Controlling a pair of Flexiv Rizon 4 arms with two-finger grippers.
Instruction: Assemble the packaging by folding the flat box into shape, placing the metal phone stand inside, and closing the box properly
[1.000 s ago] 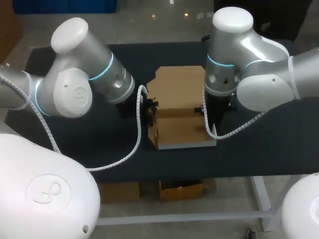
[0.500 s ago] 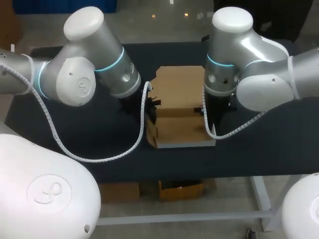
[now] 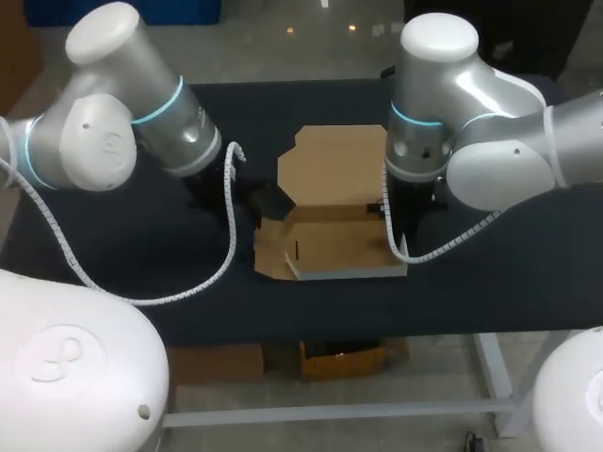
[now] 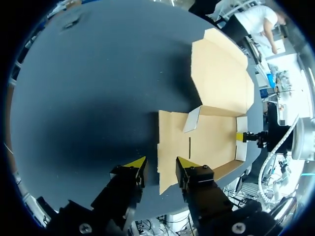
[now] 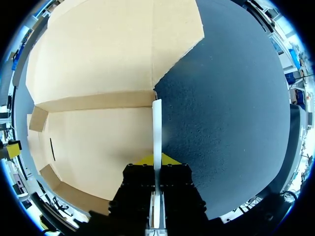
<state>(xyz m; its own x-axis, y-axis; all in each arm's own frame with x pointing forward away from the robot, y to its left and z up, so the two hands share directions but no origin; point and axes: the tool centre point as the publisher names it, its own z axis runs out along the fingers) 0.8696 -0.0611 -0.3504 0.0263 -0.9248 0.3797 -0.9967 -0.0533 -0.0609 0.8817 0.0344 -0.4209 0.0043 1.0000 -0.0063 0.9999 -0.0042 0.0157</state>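
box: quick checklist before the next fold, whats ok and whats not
1. Right gripper shut on the right side wall, wall upright: ok.
2. Left side flap raised: not ok, it lies flat on the table.
3. Left gripper open and holding nothing, ready to take the flap: ok.
4. Lid panel folded back flat, leaving the base open: ok.
5. Metal phone stand at hand: cannot tell, no view shows it.
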